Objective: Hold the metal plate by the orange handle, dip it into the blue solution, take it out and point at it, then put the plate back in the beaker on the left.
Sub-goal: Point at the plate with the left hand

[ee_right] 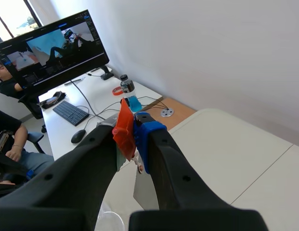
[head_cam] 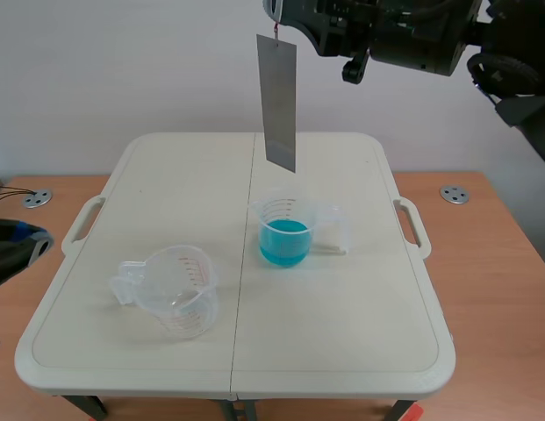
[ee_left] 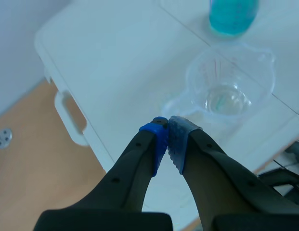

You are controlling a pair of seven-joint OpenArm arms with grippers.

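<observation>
Plate [head_cam: 278,101] hung over blue solution [head_cam: 283,241], pinched at handle [ee_right: 124,129] between right fingers [ee_right: 148,137]: lined up for dipping. Left fingers [ee_left: 158,142] pressed together, free for pointing.

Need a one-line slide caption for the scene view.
Right gripper holds metal plate above the blue solution beaker; clear beaker stands left of it.

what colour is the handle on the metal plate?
Orange handle, pinched in the right end effector; shows best in the right wrist view.
</observation>
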